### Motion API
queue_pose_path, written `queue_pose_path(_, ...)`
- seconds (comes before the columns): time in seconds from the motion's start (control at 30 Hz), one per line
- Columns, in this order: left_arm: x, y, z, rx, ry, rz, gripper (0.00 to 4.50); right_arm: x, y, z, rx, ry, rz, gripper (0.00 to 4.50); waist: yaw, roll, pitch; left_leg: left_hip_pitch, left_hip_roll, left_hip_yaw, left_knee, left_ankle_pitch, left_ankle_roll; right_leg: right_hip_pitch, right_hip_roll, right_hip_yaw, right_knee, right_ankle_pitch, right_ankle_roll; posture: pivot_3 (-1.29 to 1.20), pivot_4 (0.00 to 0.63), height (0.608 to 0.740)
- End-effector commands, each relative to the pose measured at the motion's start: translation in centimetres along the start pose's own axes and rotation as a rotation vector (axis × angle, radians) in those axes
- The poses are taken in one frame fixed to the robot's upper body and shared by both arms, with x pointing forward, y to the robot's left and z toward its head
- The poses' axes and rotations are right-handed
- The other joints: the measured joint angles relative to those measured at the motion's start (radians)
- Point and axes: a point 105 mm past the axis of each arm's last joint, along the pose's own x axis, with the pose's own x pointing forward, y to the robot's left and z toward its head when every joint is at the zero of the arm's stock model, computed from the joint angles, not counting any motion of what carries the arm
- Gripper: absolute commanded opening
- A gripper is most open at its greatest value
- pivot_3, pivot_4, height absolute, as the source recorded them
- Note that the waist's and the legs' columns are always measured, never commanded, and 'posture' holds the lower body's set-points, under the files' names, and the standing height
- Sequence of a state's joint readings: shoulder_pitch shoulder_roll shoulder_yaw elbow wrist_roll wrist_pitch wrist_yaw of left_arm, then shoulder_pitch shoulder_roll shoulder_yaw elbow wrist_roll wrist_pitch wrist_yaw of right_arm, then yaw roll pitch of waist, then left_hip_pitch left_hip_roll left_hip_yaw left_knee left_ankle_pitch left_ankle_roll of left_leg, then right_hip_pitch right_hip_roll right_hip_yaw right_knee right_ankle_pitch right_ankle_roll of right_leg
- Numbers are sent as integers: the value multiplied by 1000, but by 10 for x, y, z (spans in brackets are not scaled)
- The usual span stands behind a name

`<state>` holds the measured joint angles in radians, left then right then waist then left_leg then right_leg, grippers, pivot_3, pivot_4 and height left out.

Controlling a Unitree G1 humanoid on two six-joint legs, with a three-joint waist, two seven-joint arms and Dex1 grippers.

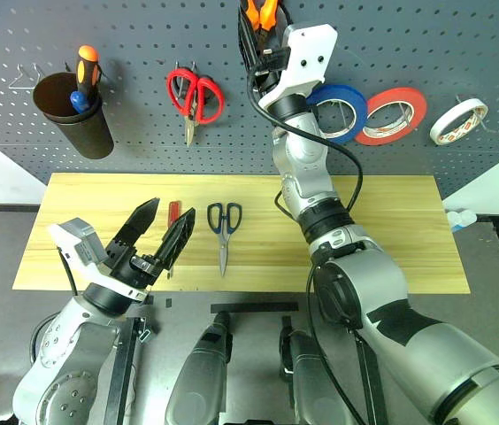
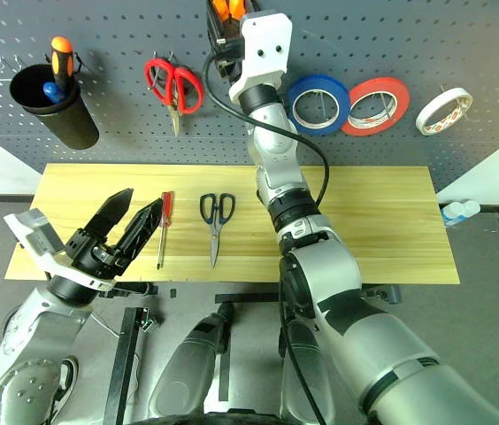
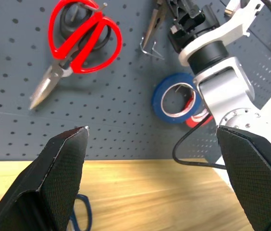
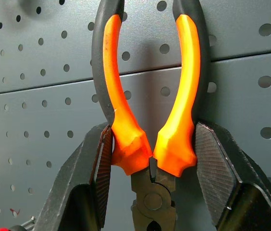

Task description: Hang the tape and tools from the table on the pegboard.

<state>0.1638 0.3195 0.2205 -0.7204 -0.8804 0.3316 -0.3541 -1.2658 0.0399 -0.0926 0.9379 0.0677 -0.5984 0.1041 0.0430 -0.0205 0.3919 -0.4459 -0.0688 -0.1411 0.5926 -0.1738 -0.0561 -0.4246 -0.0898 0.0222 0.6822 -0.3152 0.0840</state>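
Task partly complete. The right gripper (image 4: 150, 159) pinches the orange-and-black rubber-sleeved pliers (image 4: 147, 96) against the perforated grey pegboard (image 1: 143, 133), handles up; whether they are hooked cannot be told. The translucent tape (image 1: 458, 121) hangs near the pegboard's right edge. The slim red-handled screwdriver (image 2: 164, 226) and dark-handled scissors (image 1: 224, 232) remain left of centre on the wood-grain table (image 1: 400, 239). The left gripper (image 1: 154, 232) hovers near its left end, fingers spread.

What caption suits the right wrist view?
Right gripper holding orange-and-black pliers up against the grey pegboard.
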Motion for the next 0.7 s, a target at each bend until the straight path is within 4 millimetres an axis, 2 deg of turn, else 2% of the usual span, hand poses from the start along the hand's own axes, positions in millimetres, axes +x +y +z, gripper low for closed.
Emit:
queue_pose_path(0.03, -1, -4, 5, 15, -28, -19, 4419, -3, -31, -7, -21, 50, -117, 2138, -1, 0, 0, -1, 0, 0, 0, 1, 0, -1, 0, 0, 0, 0, 0, 235, 435, 738)
queue_pose_path(0.27, -2, -4, 6, 18, -24, -24, 4419, -6, -34, -10, -40, 62, -130, 2137, -1, 0, 2, -5, 0, 0, -2, 9, -2, -5, 0, 0, 0, 4, 0, 240, 443, 738)
queue_pose_path(0.43, -4, -5, 6, 19, -12, -25, 4419, -12, -33, -19, -48, 95, -136, 2137, -1, 1, 5, -14, 0, 0, -2, 11, -2, -12, 0, -1, 0, 4, -1, 249, 456, 738)
queue_pose_path(0.7, -7, -5, 7, 19, 1, -23, 4419, -23, -29, -31, -33, 133, -145, 2132, 0, 0, 11, -16, 0, 0, -3, 16, -1, -15, 0, 0, 0, 5, -1, 257, 467, 738)
